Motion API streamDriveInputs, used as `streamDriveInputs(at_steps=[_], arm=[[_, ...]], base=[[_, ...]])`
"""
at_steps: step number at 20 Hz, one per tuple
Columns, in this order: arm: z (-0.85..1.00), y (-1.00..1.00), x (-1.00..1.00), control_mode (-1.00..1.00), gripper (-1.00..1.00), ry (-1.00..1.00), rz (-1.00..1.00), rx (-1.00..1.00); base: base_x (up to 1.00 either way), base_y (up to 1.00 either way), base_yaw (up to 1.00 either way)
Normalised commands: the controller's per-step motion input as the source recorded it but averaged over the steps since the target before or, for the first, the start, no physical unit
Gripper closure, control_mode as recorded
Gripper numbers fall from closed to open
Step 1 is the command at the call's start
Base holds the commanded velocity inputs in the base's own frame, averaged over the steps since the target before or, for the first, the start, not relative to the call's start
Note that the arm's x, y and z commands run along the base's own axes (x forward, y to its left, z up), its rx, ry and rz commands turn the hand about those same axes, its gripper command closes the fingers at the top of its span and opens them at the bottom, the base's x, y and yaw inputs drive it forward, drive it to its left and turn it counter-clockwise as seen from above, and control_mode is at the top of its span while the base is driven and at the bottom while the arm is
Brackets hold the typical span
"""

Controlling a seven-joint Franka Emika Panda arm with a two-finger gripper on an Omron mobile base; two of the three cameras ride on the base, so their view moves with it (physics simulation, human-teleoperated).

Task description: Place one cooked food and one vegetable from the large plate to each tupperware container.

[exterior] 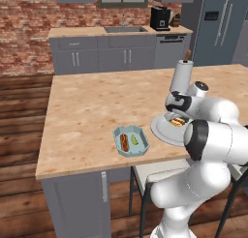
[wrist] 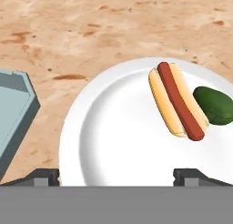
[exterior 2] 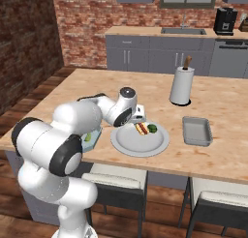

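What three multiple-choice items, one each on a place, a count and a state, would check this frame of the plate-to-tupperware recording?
1. Where does the grey tray lie?
A. Stacked on the blue tray
B. On the counter beside the large plate, on the side away from the blue tray
C. In the sink

2. How many food items are left on the large plate?
A. Two
B. Four
C. None

3. What state is the light blue tray in?
A. Empty
B. Upside down
C. Holding a hot dog and a green vegetable

Answers:
1 B: the right base view shows it on the counter right of the plate, with the blue tray on the plate's left.
2 A: the hand view shows one hot dog and one dark green vegetable.
3 C: the left base view shows both lying inside it.
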Motion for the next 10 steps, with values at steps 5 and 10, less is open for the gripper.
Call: streamDriveInputs(at_steps=[5, 10], arm=[[0.00, -0.08, 0.26, -1.00, -1.00, 0.00, 0.04, -0.09], [-0.22, -0.02, 0.16, -1.00, -1.00, 0.00, 0.03, -0.09]], base=[[0.00, 0.00, 0.00], [0.00, 0.00, 0.00]])
